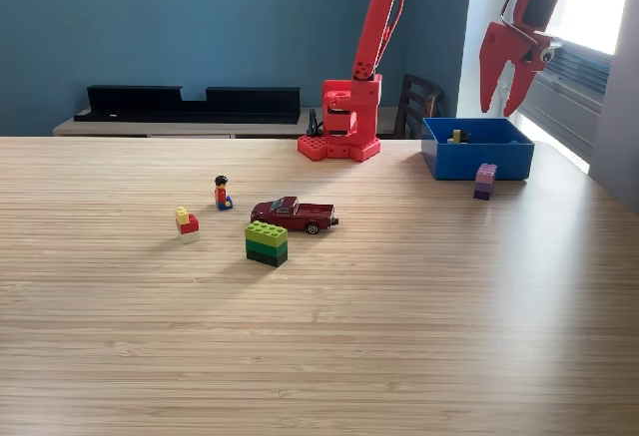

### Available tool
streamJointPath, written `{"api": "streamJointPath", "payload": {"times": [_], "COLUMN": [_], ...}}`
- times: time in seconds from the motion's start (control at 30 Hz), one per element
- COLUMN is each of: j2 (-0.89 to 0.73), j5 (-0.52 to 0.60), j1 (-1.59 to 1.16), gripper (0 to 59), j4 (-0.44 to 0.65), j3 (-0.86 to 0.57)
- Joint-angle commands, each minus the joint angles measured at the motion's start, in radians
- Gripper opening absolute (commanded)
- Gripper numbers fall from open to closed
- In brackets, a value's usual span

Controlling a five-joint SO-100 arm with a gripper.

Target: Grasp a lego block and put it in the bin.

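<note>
Red gripper [505, 109] hangs above the open-topped blue plastic bin [477, 158], fingers spread and empty. Purple lego block [485, 181] sits just outside it

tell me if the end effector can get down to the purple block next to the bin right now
Probably yes. The end effector hangs open and empty above the bin, and the purple block stands alone on the table just in front of the bin's front wall. That wall is close, so the approach looks tight.

Daylight from a blown-out window [599, 2] at the exterior view's upper right brightens the wooden table [319, 336], toys cast short soft shadows, the blue wall [180, 27] stays dimmer, and the focus is slightly soft throughout.
</note>
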Motion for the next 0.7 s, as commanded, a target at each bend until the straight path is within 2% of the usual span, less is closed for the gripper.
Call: {"api": "streamJointPath", "payload": {"times": [0.03, 0.43, 0.7], "j2": [0.037, 0.037, 0.038], "j5": [0.06, 0.202, 0.23], "j1": [0.233, 0.838, 0.965], "gripper": [0.1, 0.1, 0.1], "j4": [0.043, 0.038, 0.038], "j3": [-0.126, -0.132, -0.13]}}
